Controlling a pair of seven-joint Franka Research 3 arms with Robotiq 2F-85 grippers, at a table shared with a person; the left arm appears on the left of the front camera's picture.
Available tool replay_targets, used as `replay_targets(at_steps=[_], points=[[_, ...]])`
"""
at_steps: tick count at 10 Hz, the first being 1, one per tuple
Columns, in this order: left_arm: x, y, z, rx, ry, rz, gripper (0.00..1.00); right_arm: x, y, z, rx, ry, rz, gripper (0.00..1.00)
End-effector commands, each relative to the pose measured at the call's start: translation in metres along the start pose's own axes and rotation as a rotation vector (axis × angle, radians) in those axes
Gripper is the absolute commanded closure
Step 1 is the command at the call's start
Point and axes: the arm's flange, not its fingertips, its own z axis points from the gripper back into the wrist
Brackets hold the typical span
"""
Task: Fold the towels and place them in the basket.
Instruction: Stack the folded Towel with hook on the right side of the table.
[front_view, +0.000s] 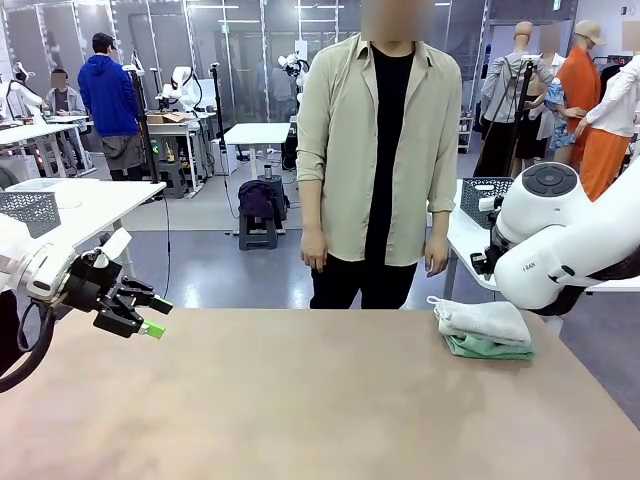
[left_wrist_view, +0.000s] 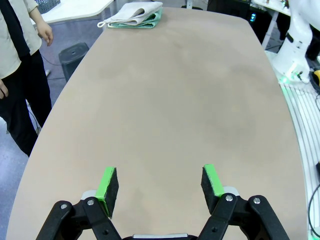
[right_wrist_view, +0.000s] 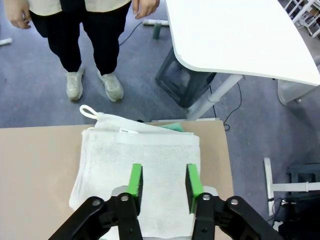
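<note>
Already folded and stacked, cream towel (right_wrist_view: 140, 165) over mint towel (front_view: 488, 348), at table (front_view: 300, 400) far right corner, ready for basketing. Directly above, right gripper (right_wrist_view: 163, 181) part open, empty, likely just letting go. Far across, left gripper (left_wrist_view: 161, 186) wide, empty, parked clear.

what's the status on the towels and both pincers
Left pincer open, hovering over bare table. Right pincer part open above cream-white towel, stacked on mint green towel at the table's far right corner. Nothing in the way.
</note>
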Motion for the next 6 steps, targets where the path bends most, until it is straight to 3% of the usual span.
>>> replay_targets(at_steps=[1,3,4,6], points=[[0.000,0.000,0.001,-0.003,0.005,-0.006,0.15,0.010,-0.018,0.018,0.003,0.054,0.038,0.38],[0.000,0.000,0.001,-0.003,0.005,-0.006,0.15,0.016,-0.046,0.069,0.006,0.133,0.021,0.38],[0.000,0.000,0.001,-0.003,0.005,-0.006,0.15,0.019,-0.063,0.109,-0.017,0.230,-0.043,0.38],[0.000,0.000,0.001,-0.003,0.005,-0.006,0.15,0.015,-0.095,0.183,0.063,0.250,-0.095,0.38]])
